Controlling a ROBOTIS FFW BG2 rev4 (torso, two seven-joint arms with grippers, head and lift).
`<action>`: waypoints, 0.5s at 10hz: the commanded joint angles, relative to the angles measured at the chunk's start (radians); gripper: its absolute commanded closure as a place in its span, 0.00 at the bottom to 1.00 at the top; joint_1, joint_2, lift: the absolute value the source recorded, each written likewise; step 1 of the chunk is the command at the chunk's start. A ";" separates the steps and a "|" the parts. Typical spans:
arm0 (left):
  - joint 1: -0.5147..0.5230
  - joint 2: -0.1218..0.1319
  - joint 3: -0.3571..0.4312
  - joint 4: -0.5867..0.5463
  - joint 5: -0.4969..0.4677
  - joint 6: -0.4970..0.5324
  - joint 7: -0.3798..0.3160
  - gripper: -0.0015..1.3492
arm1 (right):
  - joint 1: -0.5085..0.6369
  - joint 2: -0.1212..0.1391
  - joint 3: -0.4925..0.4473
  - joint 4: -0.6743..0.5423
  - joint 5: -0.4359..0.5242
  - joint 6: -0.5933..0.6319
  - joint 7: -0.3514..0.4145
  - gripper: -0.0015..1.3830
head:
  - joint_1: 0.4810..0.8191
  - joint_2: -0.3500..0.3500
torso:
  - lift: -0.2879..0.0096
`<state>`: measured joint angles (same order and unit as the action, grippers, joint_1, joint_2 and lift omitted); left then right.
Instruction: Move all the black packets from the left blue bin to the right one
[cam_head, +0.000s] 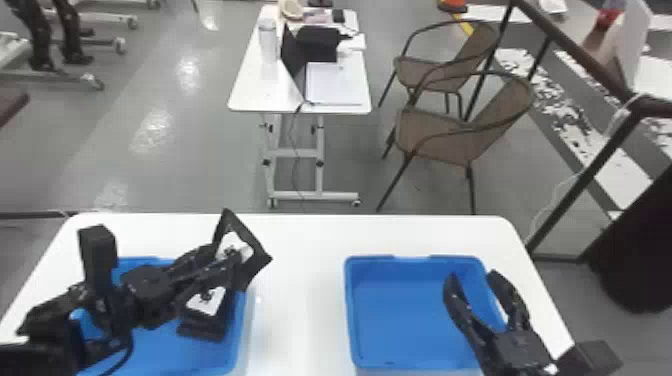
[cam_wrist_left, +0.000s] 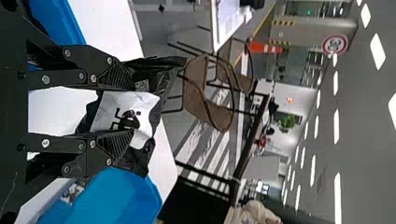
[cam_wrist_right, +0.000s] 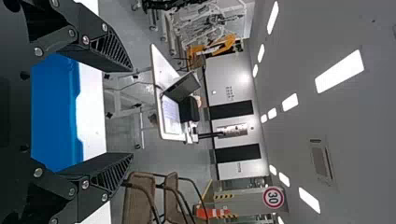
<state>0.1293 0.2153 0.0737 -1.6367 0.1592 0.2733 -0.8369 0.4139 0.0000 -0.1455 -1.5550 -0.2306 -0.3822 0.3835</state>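
In the head view my left gripper (cam_head: 226, 264) is over the right side of the left blue bin (cam_head: 241, 325), shut on a black packet (cam_head: 256, 254) with a white label. Below it, another white-labelled black packet (cam_head: 204, 320) shows by the bin's right wall; its contact with the gripper is unclear. The left wrist view has the packet (cam_wrist_left: 152, 81) pinched between both fingers of the left gripper (cam_wrist_left: 122, 111). My right gripper (cam_head: 472, 278) stands open above the right side of the right blue bin (cam_head: 400, 320). In the right wrist view, the right gripper (cam_wrist_right: 130, 112) has its fingers wide apart.
Both bins sit on a white table (cam_head: 295, 240), with a strip of tabletop between them. Beyond its far edge are a smaller white table (cam_head: 250, 95) with a laptop, two brown chairs (cam_head: 440, 135) and a dark metal rail at the right.
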 joint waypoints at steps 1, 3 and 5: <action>-0.073 0.019 -0.074 0.058 0.031 -0.002 -0.022 0.62 | -0.033 0.001 0.047 -0.002 -0.021 0.008 0.000 0.30 | 0.63 0.36 | 0.97; -0.165 0.018 -0.158 0.141 0.062 -0.028 -0.047 0.62 | -0.076 0.001 0.096 0.000 -0.042 0.017 0.002 0.30 | 0.63 0.35 | 0.97; -0.240 -0.001 -0.232 0.224 0.103 -0.040 -0.082 0.62 | -0.142 0.001 0.142 0.038 -0.056 0.026 0.031 0.30 | 0.63 0.34 | 0.97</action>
<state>-0.0909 0.2207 -0.1400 -1.4357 0.2528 0.2385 -0.9178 0.2915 0.0000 -0.0151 -1.5304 -0.2834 -0.3570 0.4136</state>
